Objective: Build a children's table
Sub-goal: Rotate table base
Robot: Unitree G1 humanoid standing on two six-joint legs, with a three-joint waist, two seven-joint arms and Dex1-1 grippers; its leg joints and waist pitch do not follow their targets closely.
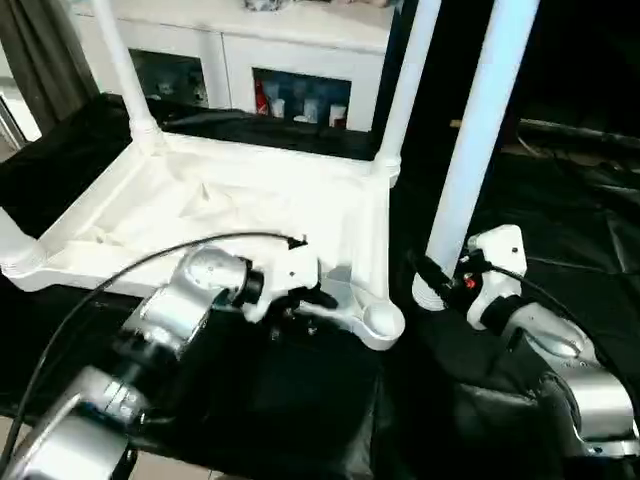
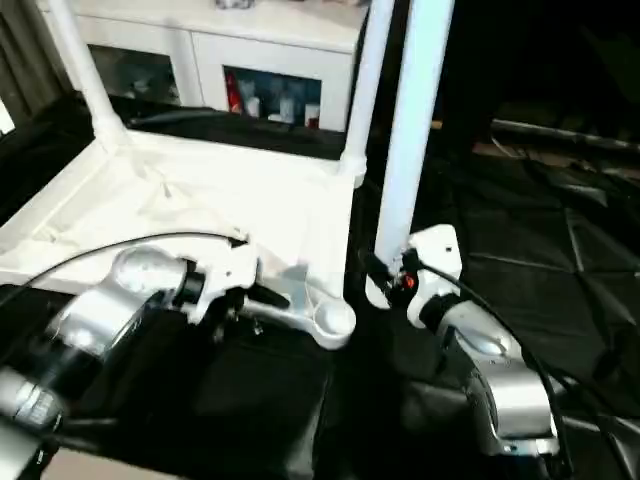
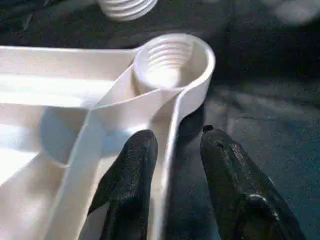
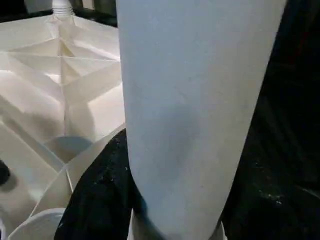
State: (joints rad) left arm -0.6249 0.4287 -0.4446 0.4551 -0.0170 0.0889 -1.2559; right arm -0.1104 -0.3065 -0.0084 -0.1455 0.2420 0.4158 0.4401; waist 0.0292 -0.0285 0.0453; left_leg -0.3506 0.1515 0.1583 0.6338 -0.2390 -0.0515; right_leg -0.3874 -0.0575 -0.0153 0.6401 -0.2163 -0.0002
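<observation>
Tabletop (image 1: 250, 205) lies upside down on black work table (image 1: 560, 220), legs in far sockets. R gripper (image 1: 452, 282) clamps upright 4th leg (image 1: 480, 130), just right of empty near-right socket (image 3: 172, 62). L gripper (image 3: 172, 172) straddles rim, jaws apart.

White cabinet (image 1: 250, 45), black-draped table (image 1: 570, 220)

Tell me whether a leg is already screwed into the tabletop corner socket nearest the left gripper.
No: in the left wrist view the threaded corner socket by the left gripper stands open and empty.
</observation>
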